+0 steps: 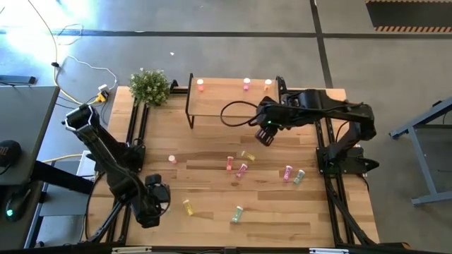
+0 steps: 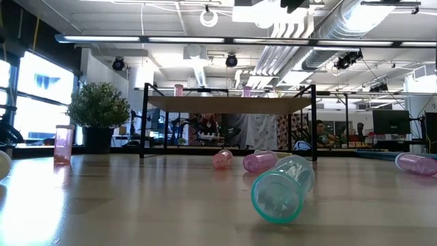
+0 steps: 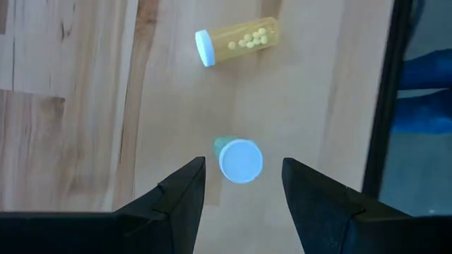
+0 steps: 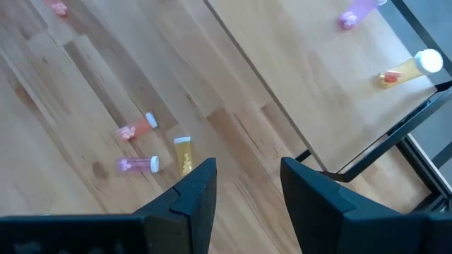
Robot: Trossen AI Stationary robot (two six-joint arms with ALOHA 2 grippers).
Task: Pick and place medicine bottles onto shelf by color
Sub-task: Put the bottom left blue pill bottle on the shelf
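Observation:
Several small medicine bottles lie on the wooden table: salmon-red (image 1: 229,164), pink (image 1: 242,170), yellow (image 1: 188,206) and green (image 1: 237,214). The shelf (image 1: 226,102) stands at the far middle, with a red (image 1: 200,85), a pink (image 1: 246,84) and an orange bottle (image 1: 268,84) upright on its top. My left gripper (image 1: 152,206) hangs open at the near left. In its wrist view a green bottle (image 3: 240,161) shows cap-first below the gap between the fingers, untouched. My right gripper (image 1: 267,136) is open and empty, above the table by the shelf's right front leg.
A potted plant (image 1: 149,87) stands at the far left corner beside the shelf. Black frame rails (image 1: 134,130) run along both table sides. A pink (image 1: 287,173) and a green bottle (image 1: 299,176) lie toward the right. A pink bottle (image 2: 63,143) stands upright at the left.

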